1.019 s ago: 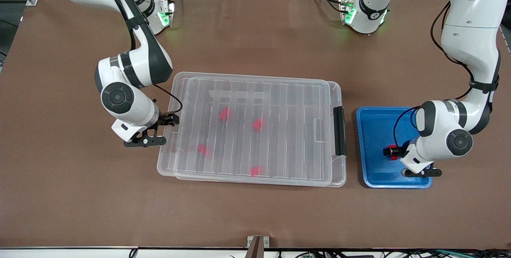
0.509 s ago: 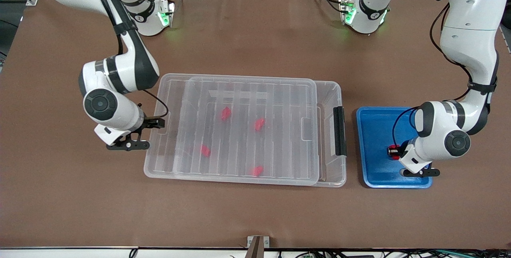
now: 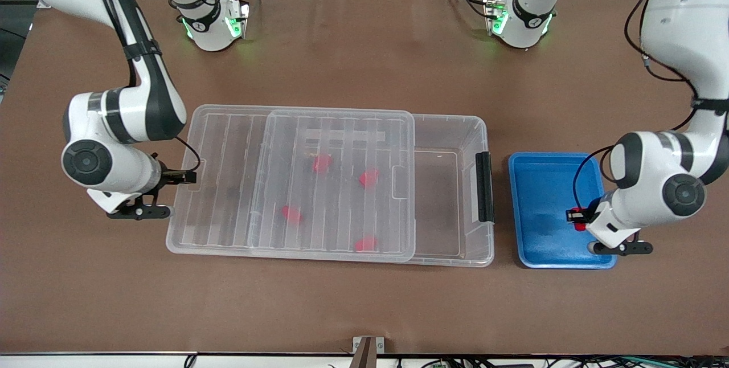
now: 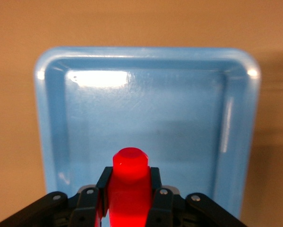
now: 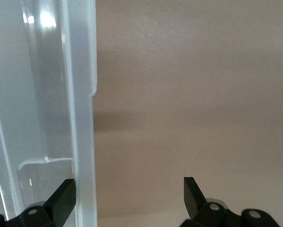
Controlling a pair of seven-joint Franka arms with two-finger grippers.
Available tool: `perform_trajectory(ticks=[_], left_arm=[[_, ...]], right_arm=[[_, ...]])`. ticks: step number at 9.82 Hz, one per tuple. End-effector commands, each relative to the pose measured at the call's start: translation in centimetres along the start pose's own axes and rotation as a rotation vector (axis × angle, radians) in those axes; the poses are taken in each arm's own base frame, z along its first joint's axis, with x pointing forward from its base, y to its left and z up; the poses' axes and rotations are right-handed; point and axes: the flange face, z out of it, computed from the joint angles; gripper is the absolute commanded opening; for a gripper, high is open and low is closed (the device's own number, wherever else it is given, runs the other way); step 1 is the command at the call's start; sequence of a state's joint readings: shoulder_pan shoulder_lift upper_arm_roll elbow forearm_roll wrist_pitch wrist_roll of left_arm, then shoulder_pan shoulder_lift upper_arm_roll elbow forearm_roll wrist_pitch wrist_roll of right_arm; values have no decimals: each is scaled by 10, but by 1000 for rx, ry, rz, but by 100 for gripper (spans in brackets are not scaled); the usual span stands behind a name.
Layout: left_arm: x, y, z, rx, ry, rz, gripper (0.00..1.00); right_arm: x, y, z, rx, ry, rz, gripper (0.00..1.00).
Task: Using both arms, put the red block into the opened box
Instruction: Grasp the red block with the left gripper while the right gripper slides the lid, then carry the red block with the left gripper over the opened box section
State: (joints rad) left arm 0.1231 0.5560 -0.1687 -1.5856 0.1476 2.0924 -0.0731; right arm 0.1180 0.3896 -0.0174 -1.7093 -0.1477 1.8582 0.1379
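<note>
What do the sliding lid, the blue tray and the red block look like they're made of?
The lid: clear ribbed plastic; red pieces show through it. The blue tray: glossy molded plastic, judging by its bright glare and rounded rim. The red block, gripped by the left gripper: smooth, slightly translucent plastic, probably.

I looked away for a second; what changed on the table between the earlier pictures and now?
The right end effector, open and hooked on the lid, dragged it toward the right arm's end, uncovering part of the box. The left end effector shut on the red block over the blue tray. Box and tray stayed.
</note>
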Motion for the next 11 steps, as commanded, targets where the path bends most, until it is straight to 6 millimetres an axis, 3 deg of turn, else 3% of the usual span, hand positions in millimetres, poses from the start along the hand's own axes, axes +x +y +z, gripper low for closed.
perform_trajectory(ticks=[1, 4, 6, 8, 9, 10, 11], left_arm=[[-16, 31, -44, 19, -8, 51, 7], [-28, 102, -109, -10, -41, 26, 5], [-40, 158, -124, -41, -42, -19, 4], [-56, 215, -126, -57, -51, -46, 4], [-66, 249, -120, -54, -56, -47, 4], [-77, 282, -106, -37, -70, -40, 3], [-77, 293, -89, -14, -72, -63, 3]], right_arm=[[-5, 24, -5, -15, -6, -30, 100], [-4, 28, -9, -15, 1, -28, 100], [-5, 29, -20, -15, 2, -9, 100], [-31, 47, -95, 11, 124, 41, 100], [-51, 69, -133, 36, 186, 79, 100], [-79, 85, -167, 95, 218, 114, 100], [-104, 108, -193, 146, 237, 151, 100]])
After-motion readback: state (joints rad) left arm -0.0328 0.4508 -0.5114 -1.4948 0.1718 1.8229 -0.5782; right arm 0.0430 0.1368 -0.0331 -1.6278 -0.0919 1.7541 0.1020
